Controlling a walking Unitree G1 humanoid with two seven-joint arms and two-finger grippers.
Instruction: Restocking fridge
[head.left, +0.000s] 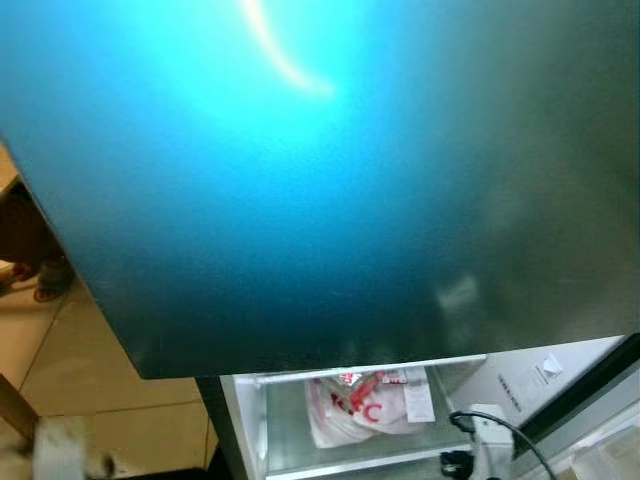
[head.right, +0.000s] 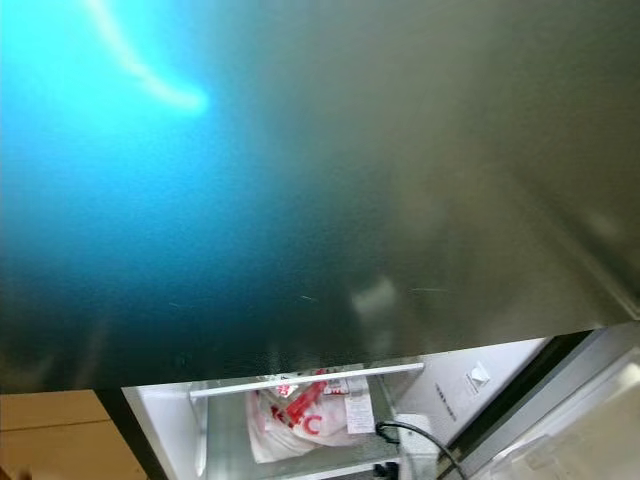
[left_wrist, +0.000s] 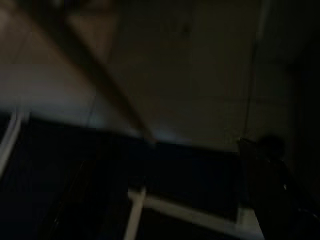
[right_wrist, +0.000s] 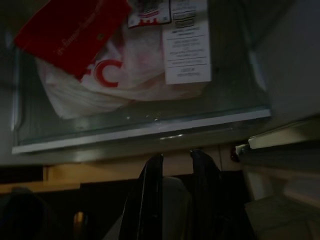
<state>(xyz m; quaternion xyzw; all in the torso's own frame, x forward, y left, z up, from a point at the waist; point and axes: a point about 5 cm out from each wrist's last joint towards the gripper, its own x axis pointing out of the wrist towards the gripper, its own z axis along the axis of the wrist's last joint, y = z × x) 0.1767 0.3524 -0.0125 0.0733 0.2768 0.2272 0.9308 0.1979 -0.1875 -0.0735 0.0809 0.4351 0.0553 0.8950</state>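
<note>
Fridge door (head.left: 330, 190) fills view; white bag (head.left: 365, 405) on glass shelf (right_wrist: 140, 131) at 6 o'clock; right gripper (right_wrist: 176, 165) jaws narrowly parted, empty; left jaws: cannot tell; tan floor tiles (head.left: 90, 390) at 8 o'clock.

I'm getting cyan glare with a curved bright streak on the fridge door (head.left: 330, 180), fading dim rightward. My left wrist feed is near-black, blurred; beyond the right fingers (right_wrist: 150, 195), murky.

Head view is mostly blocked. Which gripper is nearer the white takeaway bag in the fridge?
Right. The right gripper sits just in front of the shelf holding the bag. The left wrist view is dark and blurred, showing floor, so that arm appears away from it.
</note>
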